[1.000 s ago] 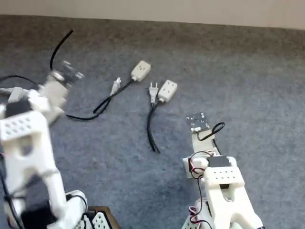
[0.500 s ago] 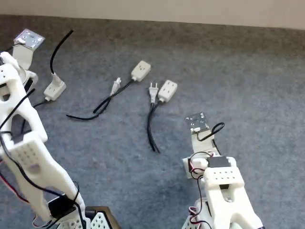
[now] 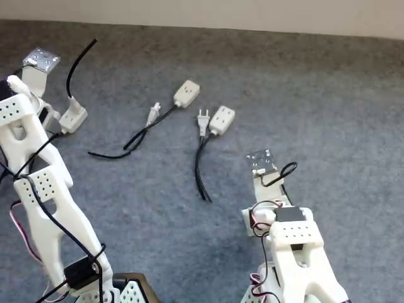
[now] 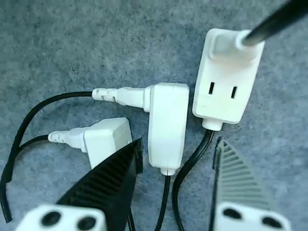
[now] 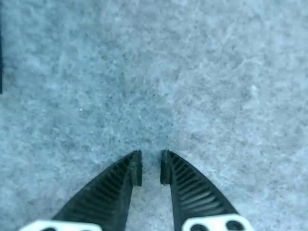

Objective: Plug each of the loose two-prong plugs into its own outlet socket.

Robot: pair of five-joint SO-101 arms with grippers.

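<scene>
The left pincer hangs spread over a slotted socket. A white block lies just beside that socket, a plug lies past the block, and black cords crowd between the tips. To the socket's right lie a second socket with its plug, then a third socket with its plug. Farther right, the right pincer, nearly pressed together and holding nothing, is above the grey carpeted bench. A pale strip edges the far side.
</scene>
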